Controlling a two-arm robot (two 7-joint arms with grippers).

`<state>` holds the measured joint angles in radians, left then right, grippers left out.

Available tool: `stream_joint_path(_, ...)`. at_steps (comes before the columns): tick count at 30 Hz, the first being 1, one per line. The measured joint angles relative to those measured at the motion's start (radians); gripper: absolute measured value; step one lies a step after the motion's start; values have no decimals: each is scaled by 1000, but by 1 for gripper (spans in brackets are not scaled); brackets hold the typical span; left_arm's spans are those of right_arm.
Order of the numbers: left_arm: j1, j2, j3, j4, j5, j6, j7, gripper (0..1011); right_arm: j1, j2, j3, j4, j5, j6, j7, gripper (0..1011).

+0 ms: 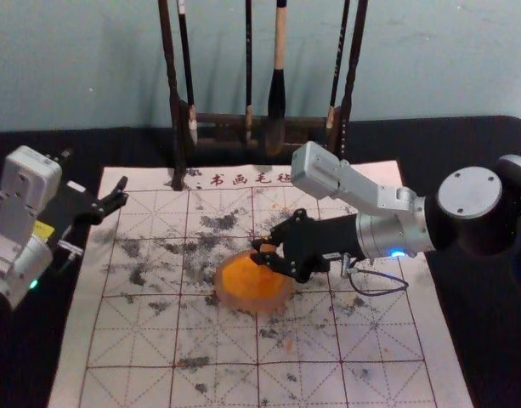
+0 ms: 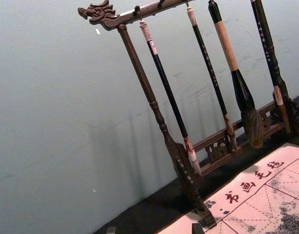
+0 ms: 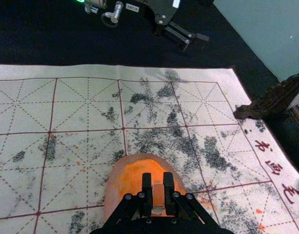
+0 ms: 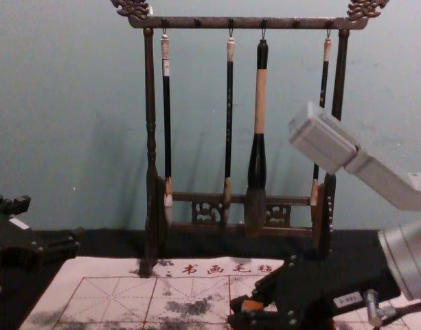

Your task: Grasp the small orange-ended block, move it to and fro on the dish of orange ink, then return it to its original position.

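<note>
Right claw [image 3: 158, 180]: above the dish, its far right part; closed on the block, a finger to each side. Your grip looks narrow; a sideways drag through tacky ink could twist the block between the pads.

Block [image 3: 158, 197]: in that claw, over the dish; whether it touches the ink, you cannot tell. Press too low and you could tip or slide the dish; stay too high and the strokes would likely miss.

Ink [image 1: 247, 276]: inside the dish. A quick to-and-fro could fling or smear it outward.

Dish [image 1: 223, 282]: wide, low-rimmed. An overlong stroke could catch the rim and shove it along.

Mat [image 3: 81, 114]: beneath and around the dish, spotted with orange. A loaded block carried back could drip on it.

Cable [image 1: 387, 294]: looped right of the dish; it might snag as you swing the arm.

Left claw [image 1: 122, 192]: well left of the dish, parked, fingers spread.

Rack [image 4: 244, 229]: beyond the dish; a high, forward lift could knock its brushes.
</note>
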<state>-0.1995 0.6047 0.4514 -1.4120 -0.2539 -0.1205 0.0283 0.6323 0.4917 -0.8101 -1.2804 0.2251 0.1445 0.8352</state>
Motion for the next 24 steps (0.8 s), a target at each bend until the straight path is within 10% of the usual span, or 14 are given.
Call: stream_joint_path(24,0,0,0,0,0,0,0,1001,-19,1,-19,-42,19,-1,16,120)
